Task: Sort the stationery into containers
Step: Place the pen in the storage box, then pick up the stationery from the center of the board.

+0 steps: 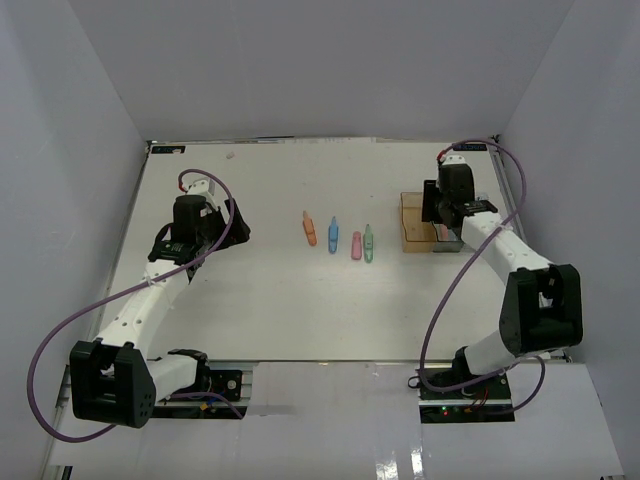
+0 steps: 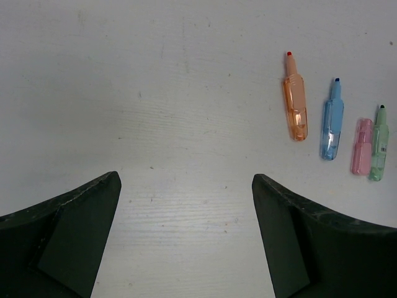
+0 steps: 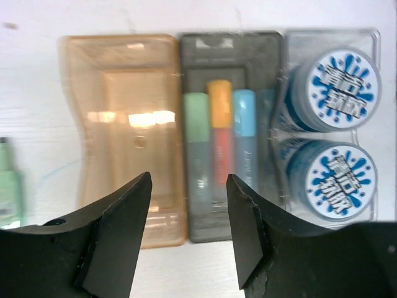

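While the right gripper (image 3: 187, 186) is hanging over the bins, its two fingers are standing apart and holding nothing. The left gripper (image 2: 186, 180) is wide open too, with only bare table (image 2: 155, 93) showing between its fingers.

Four sticks are lying in a row in the middle of the table: the orange stick (image 2: 295, 105), the blue stick (image 2: 332, 121), the pink stick (image 2: 361, 146) and the green stick (image 2: 378, 146). They are not sorted yet, and the left gripper is facing their way, so it may be getting ready to fetch one (that is only my guess).

The top camera is showing just the amber bin (image 1: 415, 235) well, because the right arm is covering the rest. The right wrist camera is looking straight down inside. There the amber bin is sitting empty, the grey bin (image 3: 229, 43) is holding some sticks side by side, and the clear bin (image 3: 298, 43) is holding the top tub (image 3: 335, 90) and the bottom tub (image 3: 332, 180).
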